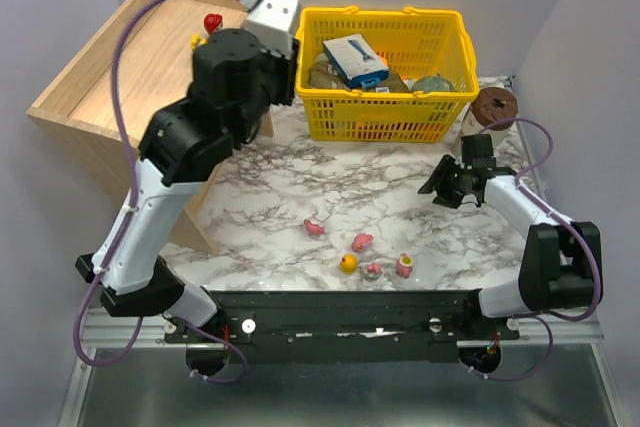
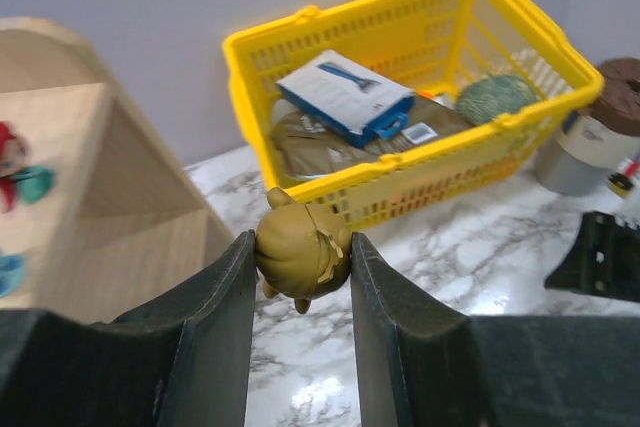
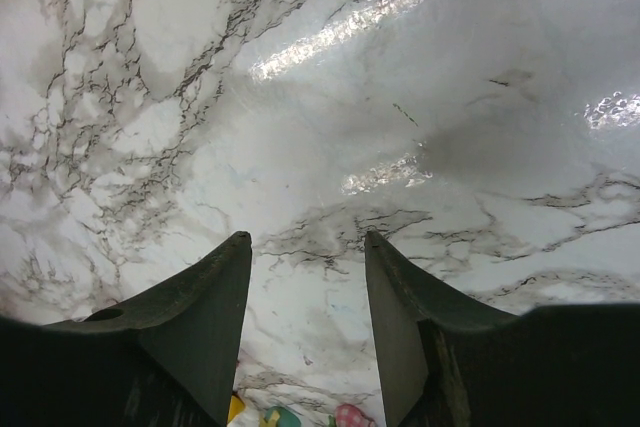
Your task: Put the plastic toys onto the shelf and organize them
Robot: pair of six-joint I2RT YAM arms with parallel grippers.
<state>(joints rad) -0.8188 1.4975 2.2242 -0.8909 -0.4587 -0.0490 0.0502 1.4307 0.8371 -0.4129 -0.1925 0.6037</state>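
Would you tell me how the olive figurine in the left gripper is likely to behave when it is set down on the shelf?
Probably rigid: the olive figurine shows no dent where the left gripper pinches it. Likely light, as it is small beside the fingers. Its rounded, lumpy body may tip or roll on the shelf.

Bright overhead light, glare on tabletop (image 3: 340, 32)

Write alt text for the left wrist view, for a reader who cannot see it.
The left gripper pinches a small olive figurine between its two dark fingers, above a white marble table. Behind stands a yellow shopping basket holding a blue-and-white box and other packets; a light-wood shelf is on the left.
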